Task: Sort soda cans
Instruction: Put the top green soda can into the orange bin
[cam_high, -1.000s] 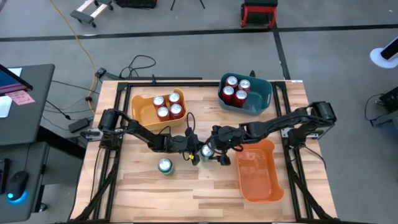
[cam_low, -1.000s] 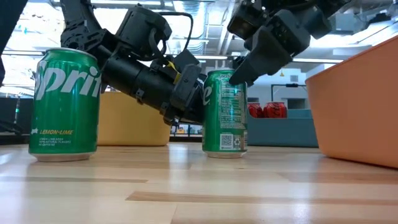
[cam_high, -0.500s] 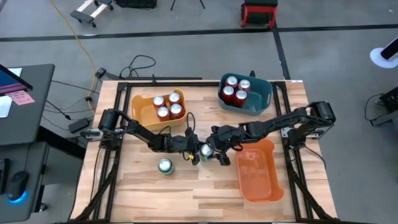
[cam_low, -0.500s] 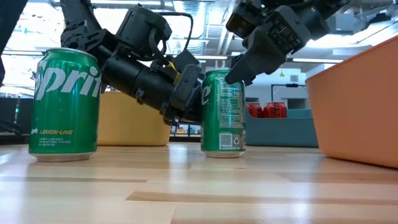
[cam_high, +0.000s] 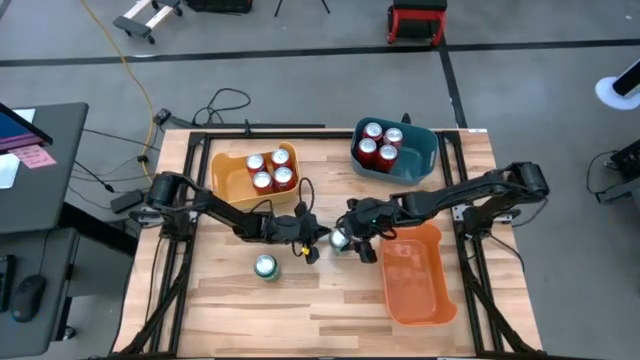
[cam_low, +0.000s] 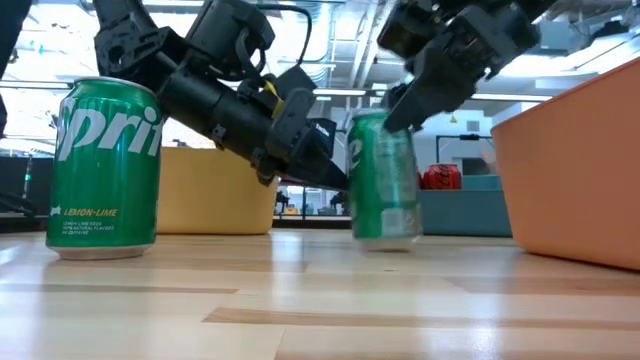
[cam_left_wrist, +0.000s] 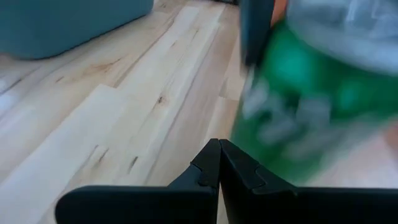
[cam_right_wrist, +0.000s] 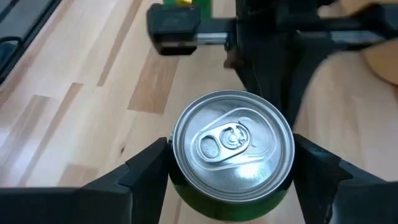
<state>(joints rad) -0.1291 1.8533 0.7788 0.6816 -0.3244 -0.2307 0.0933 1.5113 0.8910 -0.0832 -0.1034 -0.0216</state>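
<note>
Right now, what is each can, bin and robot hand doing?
Green can: upright, between the right hand's fingers, blurred in the low view.
Other green can: upright, alone on the table.
Yellow bin: holds four red cans.
Teal bin: holds four red cans.
Orange bin: empty.
Left hand: shut, empty, beside the held can.
Right hand: gripping the green can.

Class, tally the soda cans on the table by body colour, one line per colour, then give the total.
Red cans: 8 (four in the yellow bin, four in the teal bin)
Green cans: 2
Total: 10
</note>
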